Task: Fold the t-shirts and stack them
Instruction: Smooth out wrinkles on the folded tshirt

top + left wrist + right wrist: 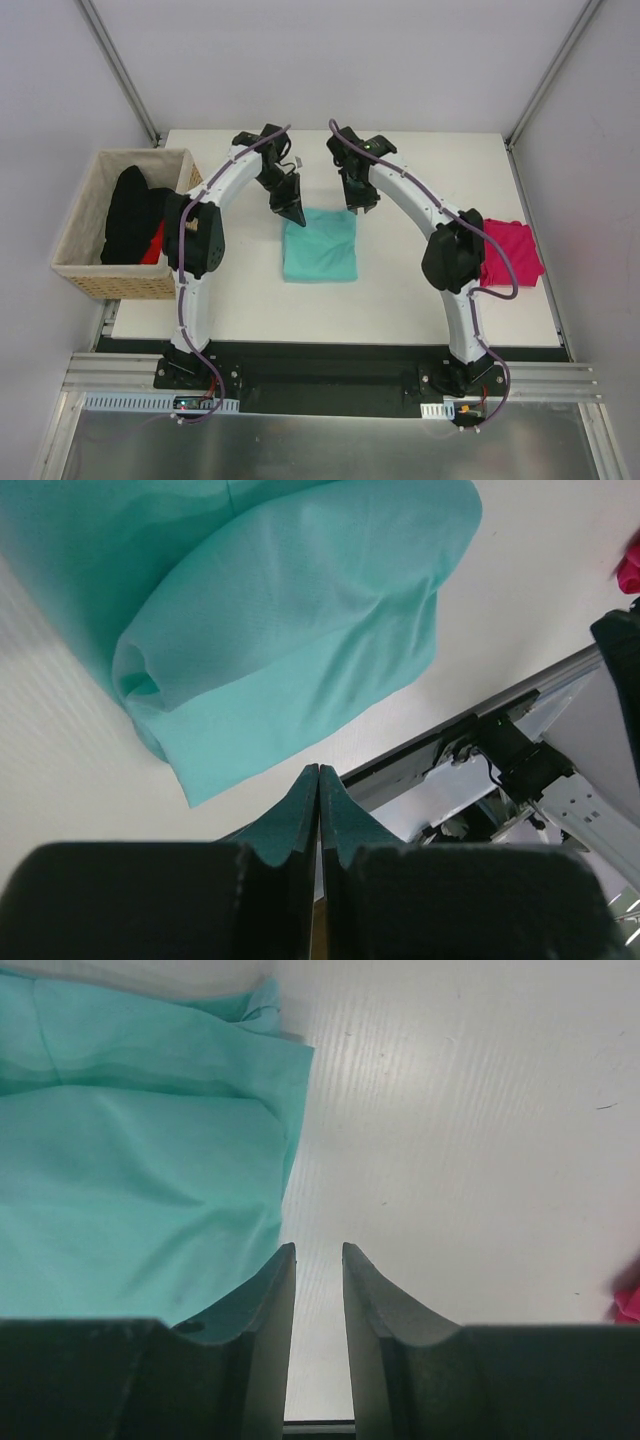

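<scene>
A teal-mint t-shirt (320, 245) lies folded into a rectangle at the middle of the white table (440, 160). A magenta-pink t-shirt (512, 252) lies folded near the table's right edge. My left gripper (293, 212) hovers at the teal shirt's far left corner, shut with nothing in it. In the left wrist view its tips (318, 770) meet just off the teal shirt (280, 630). At the far right corner my right gripper (361, 205) hangs open. Seen from the right wrist, the gripper (318, 1250) has only bare table between its fingers, beside the teal shirt (130, 1180).
A wicker basket (110, 282) stands off the table's left edge, holding black cloth (132, 215) and a bit of red. The right arm's elbow overlaps the pink shirt's left side. A sliver of pink (628, 1305) shows at the right wrist view's edge.
</scene>
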Controlling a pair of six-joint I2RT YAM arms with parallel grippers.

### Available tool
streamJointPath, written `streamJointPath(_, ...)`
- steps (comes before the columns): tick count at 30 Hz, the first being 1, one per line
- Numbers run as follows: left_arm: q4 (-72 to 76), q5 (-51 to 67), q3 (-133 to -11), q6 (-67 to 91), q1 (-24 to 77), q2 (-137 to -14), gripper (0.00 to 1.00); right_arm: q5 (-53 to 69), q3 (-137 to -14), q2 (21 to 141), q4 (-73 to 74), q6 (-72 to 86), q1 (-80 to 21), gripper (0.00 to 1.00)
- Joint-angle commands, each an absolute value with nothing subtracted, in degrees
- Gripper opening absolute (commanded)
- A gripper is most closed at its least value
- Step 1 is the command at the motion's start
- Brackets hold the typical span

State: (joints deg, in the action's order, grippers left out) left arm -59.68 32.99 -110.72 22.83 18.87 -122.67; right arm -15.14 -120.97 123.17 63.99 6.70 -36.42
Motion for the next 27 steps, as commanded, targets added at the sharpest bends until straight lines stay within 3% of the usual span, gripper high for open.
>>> streamJointPath(1,-61.52,34.19,-109.25,21.36,19.25,-121.2,0.0,-17.4,-121.11,119.88,66.09,7.73,-35.33,0.29)
streamJointPath(27,-61.7,34.8,-121.29,19.95,16.62,-137.45,0.0,-24.08,-116.72,107.84,67.23,7.91,-33.13,0.29)
